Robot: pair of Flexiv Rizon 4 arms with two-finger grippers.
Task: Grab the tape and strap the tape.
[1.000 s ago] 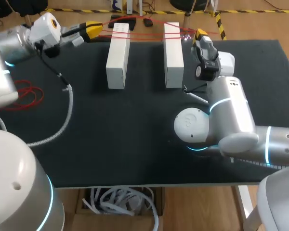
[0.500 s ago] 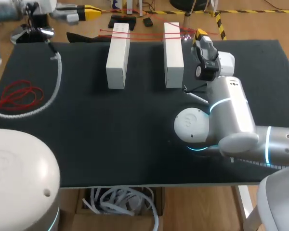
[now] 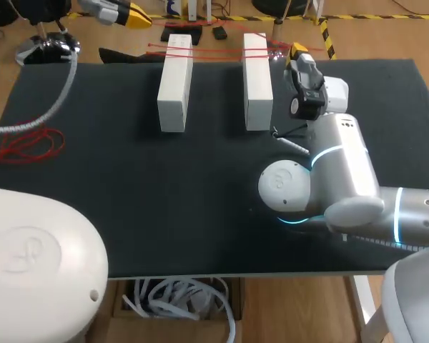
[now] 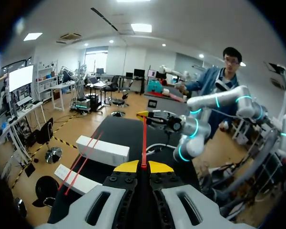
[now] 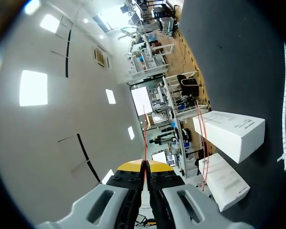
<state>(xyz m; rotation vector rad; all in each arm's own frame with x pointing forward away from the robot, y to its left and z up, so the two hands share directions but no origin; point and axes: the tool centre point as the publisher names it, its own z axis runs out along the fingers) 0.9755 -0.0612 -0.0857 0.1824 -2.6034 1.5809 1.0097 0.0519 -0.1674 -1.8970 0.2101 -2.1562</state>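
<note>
Red tape [image 3: 214,50] ran taut across the far ends of two white boxes [image 3: 174,82] on the dark surface [image 3: 164,200]. The left hand [image 3: 139,16] and right hand [image 3: 298,51] each clenched an end. Strapping seemed under way; next, wrapping round the boxes under tension.

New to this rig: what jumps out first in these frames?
The red tape stands out first: it runs across the far ends of the left white box and right white box, pinched between the left gripper and right gripper. A loose red coil lies near the table's left edge.
</note>
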